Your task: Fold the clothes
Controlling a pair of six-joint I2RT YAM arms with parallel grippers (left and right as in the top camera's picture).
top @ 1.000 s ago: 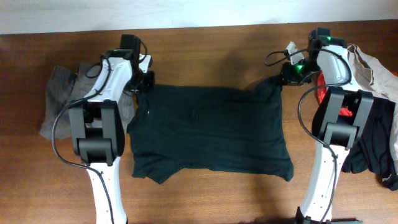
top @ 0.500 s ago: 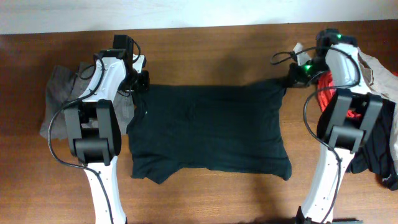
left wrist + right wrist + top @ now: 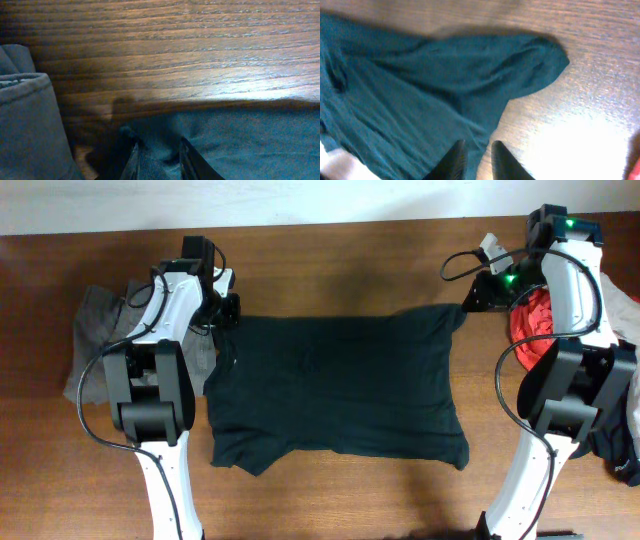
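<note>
Black T-shirt (image 3: 250, 135) between left fingers (image 3: 133, 162)

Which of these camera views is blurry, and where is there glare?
Right wrist: blurred throughout, with white glare on the table right of the shirt. Left wrist: wood grain sharp, a bright band of glare across the table, shirt in shadow below it. Overhead: sharp and evenly lit, no strong glare.

Brown wooden desk (image 3: 340, 260), grain running lengthwise, is recorded in every view. Bright glare is noted on the wood in both wrist views. A pale white strip (image 3: 300, 198) is seen beyond the far edge.
</note>
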